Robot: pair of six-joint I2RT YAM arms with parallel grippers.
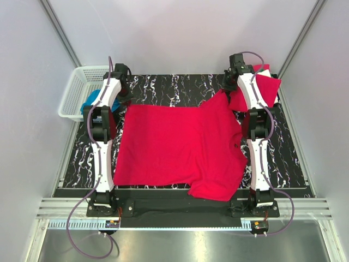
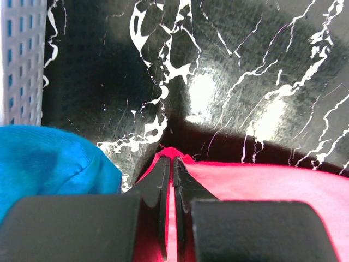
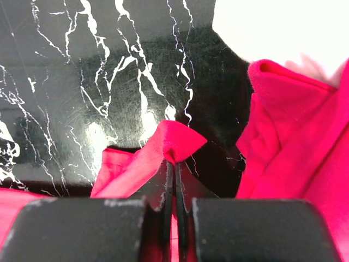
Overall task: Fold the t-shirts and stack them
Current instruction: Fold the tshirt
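A bright red t-shirt (image 1: 174,147) lies spread over the middle of the black marbled mat (image 1: 174,87), and it takes up most of the mat's width between the two arms; its left edge runs just beside the left arm, and its right edge meets the right arm; its near edge lies along the mat's near edge, and at the mat's near right the cloth bunches into a thick fold that spills a little past that edge; the left gripper (image 2: 170,160) sits toward the mat's far left corner, its jaws pressed almost together on the shirt's far left corner, a small peak of red cloth showing at the tips; the right gripper (image 3: 174,162) sits toward the mat's far right, its jaws clamped on the shirt's far right corner, which stands up from the mat in a pinched point; between the two grippers the shirt's far edge runs fairly straight, rising at its right end; beyond it a bare strip of mat runs along the mat's far edge; more bare mat shows along the mat's right side, outside the right arm, and a narrow strip along the mat's left side; a pile of red t-shirts (image 1: 267,87) fills the mat's far right corner, with some white showing at its far side; off the mat's far left corner stands a white basket (image 1: 73,90) holding a blue cloth (image 1: 92,99).
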